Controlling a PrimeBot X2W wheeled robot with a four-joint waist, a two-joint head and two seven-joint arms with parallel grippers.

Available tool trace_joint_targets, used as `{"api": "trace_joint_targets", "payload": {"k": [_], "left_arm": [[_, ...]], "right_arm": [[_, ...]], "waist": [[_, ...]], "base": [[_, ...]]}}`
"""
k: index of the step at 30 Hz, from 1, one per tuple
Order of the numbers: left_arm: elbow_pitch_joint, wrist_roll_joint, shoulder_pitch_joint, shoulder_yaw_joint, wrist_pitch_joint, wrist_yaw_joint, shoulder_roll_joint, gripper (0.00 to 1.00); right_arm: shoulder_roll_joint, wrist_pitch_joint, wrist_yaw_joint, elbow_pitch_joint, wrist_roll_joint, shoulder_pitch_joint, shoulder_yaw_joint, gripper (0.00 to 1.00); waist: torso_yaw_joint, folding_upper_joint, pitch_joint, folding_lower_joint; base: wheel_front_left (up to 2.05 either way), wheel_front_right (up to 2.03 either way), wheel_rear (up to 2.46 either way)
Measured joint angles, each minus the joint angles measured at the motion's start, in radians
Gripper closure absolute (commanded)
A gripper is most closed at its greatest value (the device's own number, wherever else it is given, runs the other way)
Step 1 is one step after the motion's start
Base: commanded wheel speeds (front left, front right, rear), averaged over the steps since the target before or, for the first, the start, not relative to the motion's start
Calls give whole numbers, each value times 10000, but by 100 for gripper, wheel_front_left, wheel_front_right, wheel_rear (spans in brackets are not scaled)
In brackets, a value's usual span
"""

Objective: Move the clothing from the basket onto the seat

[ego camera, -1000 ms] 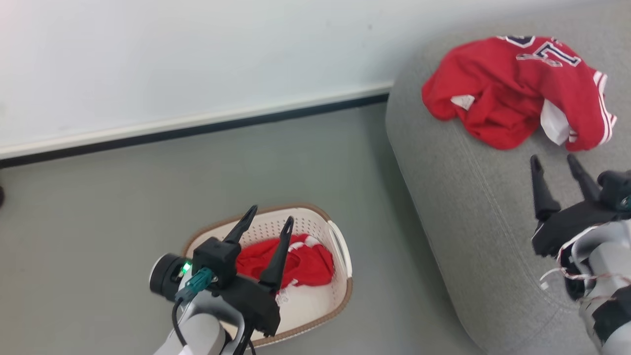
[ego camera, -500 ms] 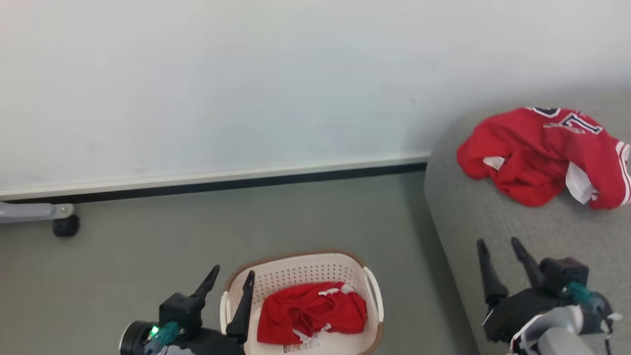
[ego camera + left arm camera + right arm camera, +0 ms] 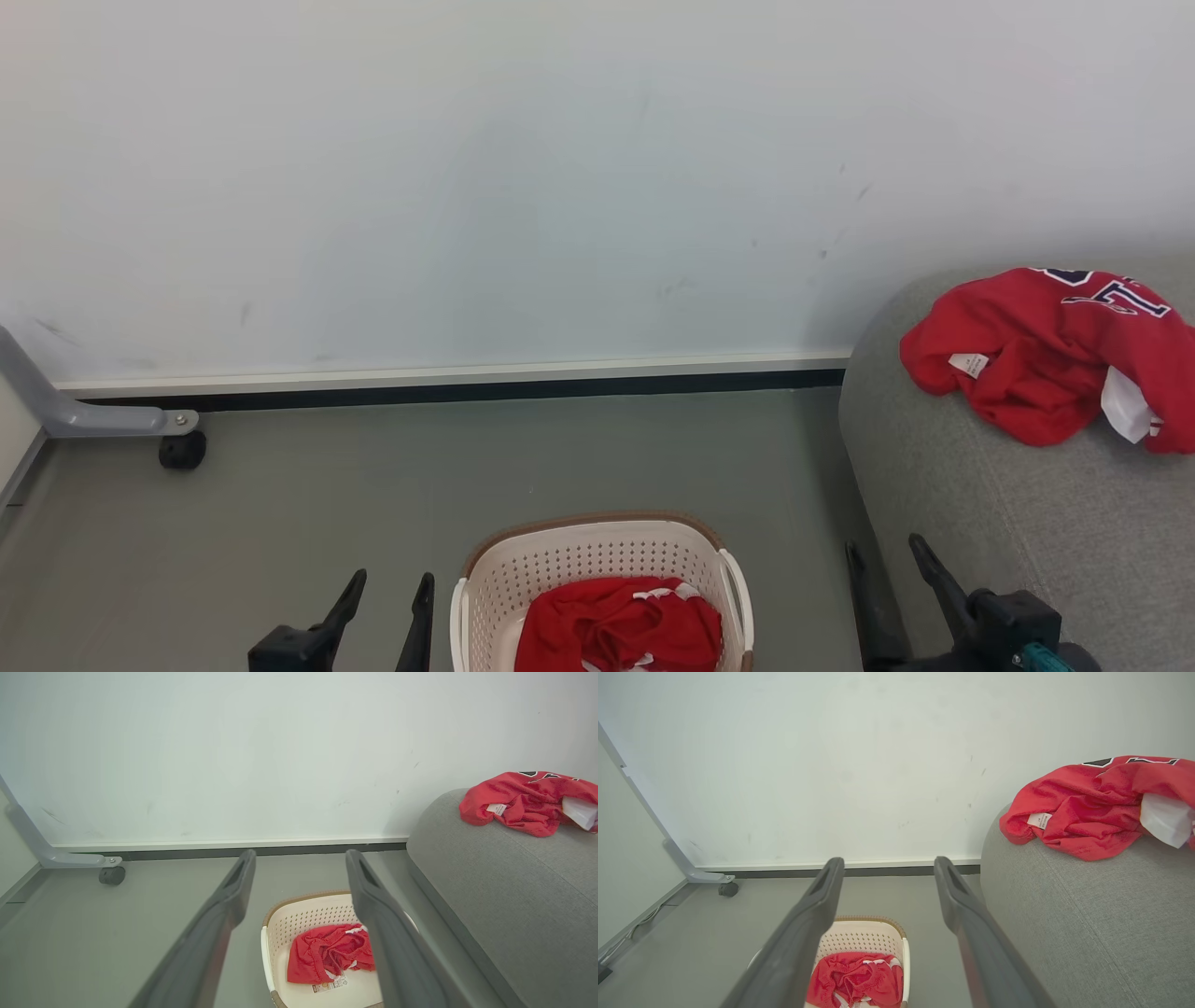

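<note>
One garment (image 3: 616,627) in basket (image 3: 579,563) lies between spread left fingers (image 3: 418,616) and spread right fingers (image 3: 938,579).

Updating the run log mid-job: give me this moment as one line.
left gripper: open, empty | right gripper: open, empty | red garment: in basket | red jersey: on seat | task: half done

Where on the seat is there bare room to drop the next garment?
On the seat, the near stretch from its rounded edge up to the red jersey is bare grey fabric; the far end is taken by that jersey. The floor between basket and skirting board is bare too. The basket holds just one garment: the other red garment lies across its bottom.
</note>
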Motion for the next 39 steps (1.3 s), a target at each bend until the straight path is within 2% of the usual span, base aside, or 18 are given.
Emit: {"api": "trace_joint_targets", "payload": {"k": [10,19,30,39], "left_arm": [[-401,309,618,897,-6,8,31,0],[-694,811,1005,1436,-6,8,50,0],[-1154,1137,1252,2176,-6,8,-293,0],[-1421,1490,1276,2337,-8,8,-385,0]], "right_arm": [[46,0,-326,-1244,-303,1042,-35,0],[167,0,-414,-1860,-420,1462,-190,0],[274,12,-458,-2364,-656,1601,-347,0],[364,29,-500,-2575,-732,1597,-435,0]], "waist": [[57,1,-26,1],[1,2,9,2],[-96,1,102,2],[-188,2,251,3]], "base": [[0,0,0],[0,0,0],[0,0,0],[0,0,0]]}}
